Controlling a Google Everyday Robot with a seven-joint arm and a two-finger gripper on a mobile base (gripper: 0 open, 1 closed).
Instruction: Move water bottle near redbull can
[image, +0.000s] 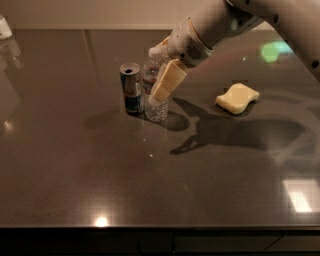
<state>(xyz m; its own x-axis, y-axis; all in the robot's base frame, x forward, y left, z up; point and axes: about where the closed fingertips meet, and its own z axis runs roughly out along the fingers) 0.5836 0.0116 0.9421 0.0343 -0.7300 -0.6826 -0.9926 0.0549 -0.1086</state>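
A dark, glossy desk (150, 180) fills the view. Its polished top mirrors ceiling lights as bright patches near the front edge and a green glow toward the far right corner. A pale wall runs behind the far edge. The robot's white arm (225, 22) comes in from the far right corner and slopes down toward the middle of the far half, casting a broad shadow to the right.

The gripper (161, 86), with cream-coloured, blocky pads, sits tilted against the front of the water bottle (158, 111). It is open and does not clamp the bottle.

The bottle is clear, ribbed plastic with a thin dark label band, and it stands upright on the desk. The redbull can (132, 89) is just to its left, a slim silver-and-blue cylinder with a pull-tab top, also upright.

A soft yellow sponge (237, 98) with rounded edges lies well apart to the right. A small white object (4, 27) sits in the far left corner.
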